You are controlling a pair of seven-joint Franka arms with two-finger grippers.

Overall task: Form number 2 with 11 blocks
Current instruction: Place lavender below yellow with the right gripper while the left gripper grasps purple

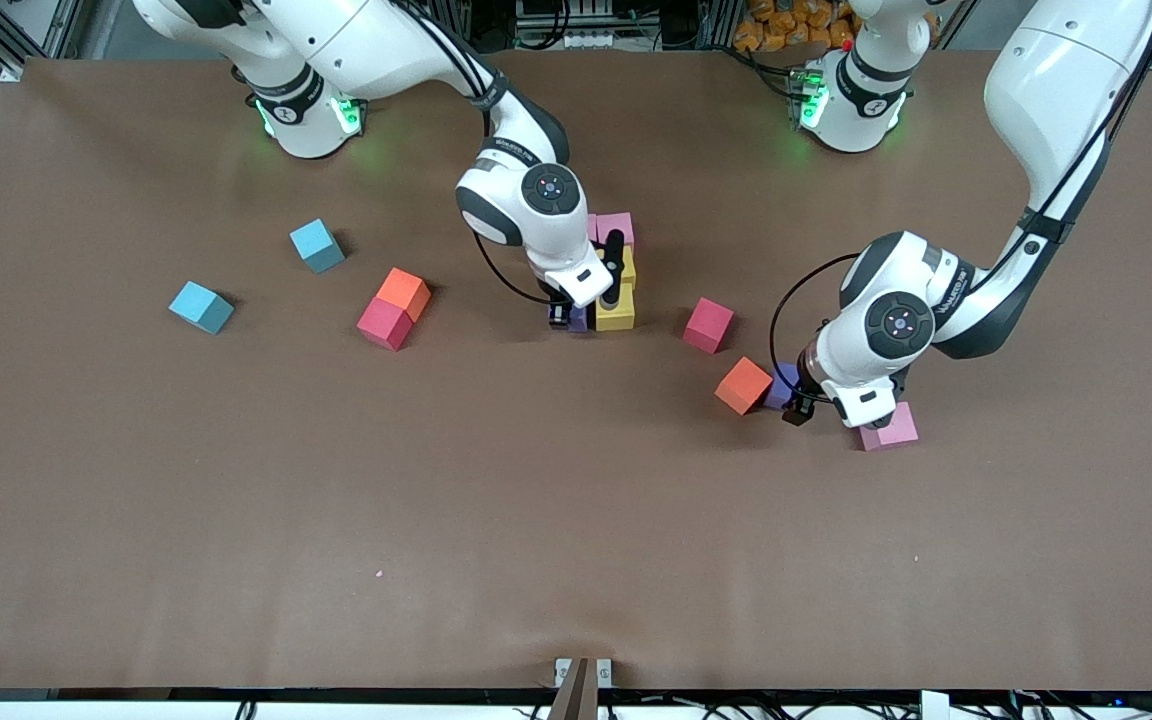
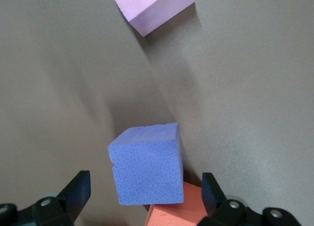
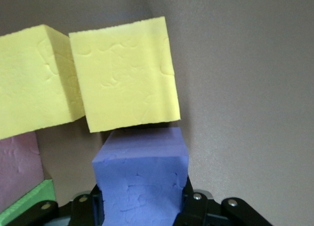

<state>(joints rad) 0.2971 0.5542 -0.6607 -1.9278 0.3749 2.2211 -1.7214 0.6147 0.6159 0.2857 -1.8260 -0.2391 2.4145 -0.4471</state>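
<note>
Purple foam cube (image 3: 142, 179), clamped in right gripper (image 3: 142, 206) fingers at frame centre, touches yellow foam cube (image 3: 125, 73); left gripper (image 2: 142, 199) fingers apart.

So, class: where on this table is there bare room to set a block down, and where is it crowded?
Free: the wide brown strip of table nearer the camera than every block. Crowded: around the yellow blocks, where the right gripper holds a purple block, and around the orange block by the open left gripper.

Purple block (image 3: 141, 179); yellow blocks (image 3: 125, 73) (two); pink block (image 2: 149, 7); light-blue cubes (image 1: 317, 245); brown table (image 1: 576, 520).
</note>
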